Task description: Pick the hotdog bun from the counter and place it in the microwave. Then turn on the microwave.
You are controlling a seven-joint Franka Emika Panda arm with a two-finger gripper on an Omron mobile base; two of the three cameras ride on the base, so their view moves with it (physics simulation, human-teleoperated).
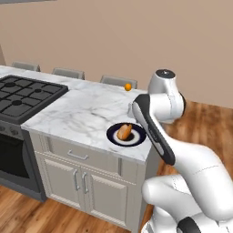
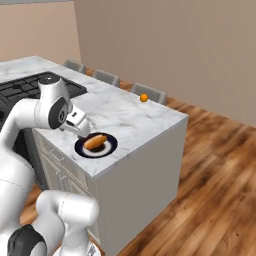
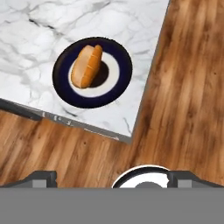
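Note:
The hotdog bun (image 1: 124, 132) (image 2: 95, 142) (image 3: 86, 65), a tan-orange roll, lies on a dark blue plate (image 1: 139, 138) (image 2: 111, 145) (image 3: 123, 65) with a white ring around a dark centre. The plate sits near the front corner of the white marble counter (image 1: 82, 111) (image 2: 130, 117) (image 3: 26, 43). My gripper (image 2: 82, 129) (image 3: 116, 178) hangs above the counter's edge, just beside the plate and higher than the bun. It is open, fingers wide apart, with nothing between them. The microwave is out of view.
A black gas stove (image 1: 22, 95) (image 2: 30, 87) adjoins the counter on the left. A small orange ball (image 1: 128, 86) (image 2: 144, 98) rests at the counter's far edge. Grey chair backs (image 1: 68, 73) line the far side. Wooden floor (image 2: 215, 175) lies to the right.

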